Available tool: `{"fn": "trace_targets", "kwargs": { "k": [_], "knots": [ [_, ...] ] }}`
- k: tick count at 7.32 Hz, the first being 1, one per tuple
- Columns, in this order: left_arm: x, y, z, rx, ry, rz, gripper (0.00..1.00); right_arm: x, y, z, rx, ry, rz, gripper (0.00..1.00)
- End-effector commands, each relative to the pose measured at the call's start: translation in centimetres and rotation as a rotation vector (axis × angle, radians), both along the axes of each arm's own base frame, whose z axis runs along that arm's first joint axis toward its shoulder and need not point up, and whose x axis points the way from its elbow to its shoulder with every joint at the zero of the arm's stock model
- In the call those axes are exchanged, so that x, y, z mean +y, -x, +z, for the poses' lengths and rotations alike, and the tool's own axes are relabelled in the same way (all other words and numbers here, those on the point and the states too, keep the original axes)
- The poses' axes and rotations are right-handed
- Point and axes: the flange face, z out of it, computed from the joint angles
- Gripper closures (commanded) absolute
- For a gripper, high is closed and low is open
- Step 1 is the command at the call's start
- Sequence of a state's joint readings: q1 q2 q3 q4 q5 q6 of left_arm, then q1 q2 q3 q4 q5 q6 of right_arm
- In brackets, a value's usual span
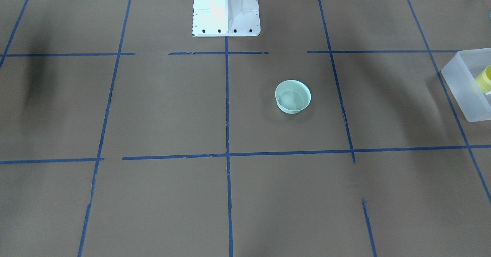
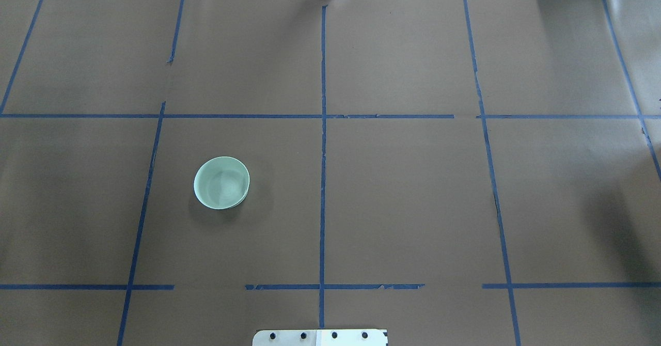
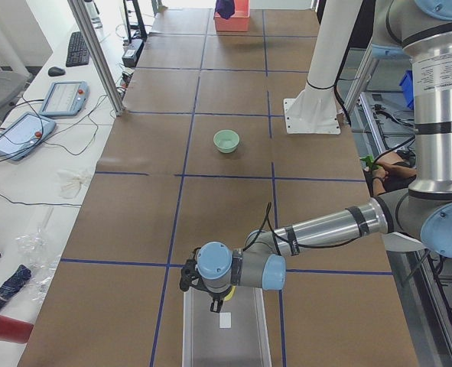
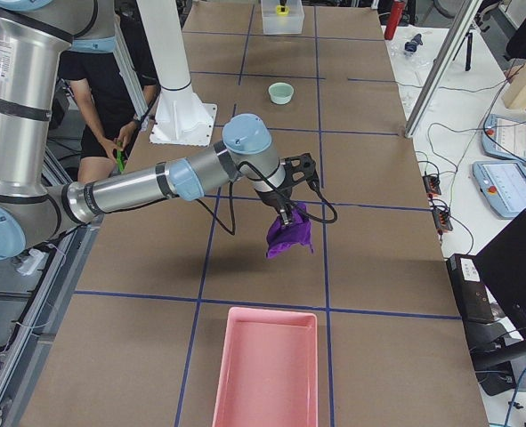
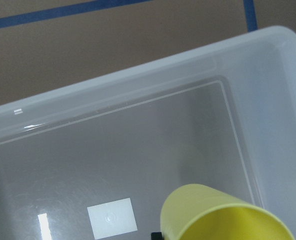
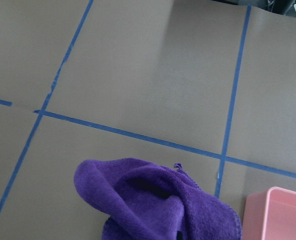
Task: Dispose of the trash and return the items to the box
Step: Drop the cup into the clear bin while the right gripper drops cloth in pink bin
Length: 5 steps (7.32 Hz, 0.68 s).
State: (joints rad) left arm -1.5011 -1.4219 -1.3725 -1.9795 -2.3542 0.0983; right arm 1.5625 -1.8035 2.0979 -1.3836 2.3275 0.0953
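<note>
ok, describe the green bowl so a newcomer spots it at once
Find the white base plate on the brown table. In the taped square just ahead, on the robot's left of the centre line, sits a pale green bowl, upright and empty. Unlike the yellow cup, it sits outside the bin.

The yellow cup (image 5: 218, 215) is cut off by the left wrist view's bottom edge. Only part of it shows, and whatever grips it is out of sight. In the front-facing view the box (image 1: 462, 84) runs off the right edge, with just a sliver of the cup visible inside. Seen from the table's left end, the wrist hides most of the left gripper (image 3: 213, 300), so its jaws cannot be judged. The purple cloth (image 6: 153, 200) is cropped at the right wrist view's bottom edge and covers the fingers of the right gripper (image 4: 286, 213). Only a corner of the pink tray (image 6: 278, 212) shows.
</note>
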Motion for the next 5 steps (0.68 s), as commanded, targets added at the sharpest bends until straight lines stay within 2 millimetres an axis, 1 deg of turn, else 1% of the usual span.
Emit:
{"fn": "trace_targets", "kwargs": {
  "k": [1, 2, 3, 4, 5],
  "knots": [
    [-1.3, 0.0, -3.4, 0.005, -0.108, -0.004, 0.0, 0.4, -2.6, 1.1, 0.072, -0.031, -0.018, 1.0],
    [-2.1, 0.1, -6.4, 0.005, -0.159, -0.007, 0.0, 0.6, -3.7, 1.5, 0.118, -0.049, -0.015, 1.0],
    [-3.3, 0.4, -10.5, 0.003, -0.226, -0.017, 0.0, 1.0, -5.3, 2.3, 0.176, -0.042, -0.028, 1.0],
    [-3.5, 2.2, -14.7, -0.006, -0.277, -0.063, 0.0, 1.1, -6.2, 3.2, 0.271, -0.046, -0.064, 1.0],
    [-3.6, 3.5, -16.8, -0.025, -0.283, -0.097, 0.0, 0.6, -7.2, 4.1, 0.364, -0.054, -0.084, 1.0]
  ]
}}
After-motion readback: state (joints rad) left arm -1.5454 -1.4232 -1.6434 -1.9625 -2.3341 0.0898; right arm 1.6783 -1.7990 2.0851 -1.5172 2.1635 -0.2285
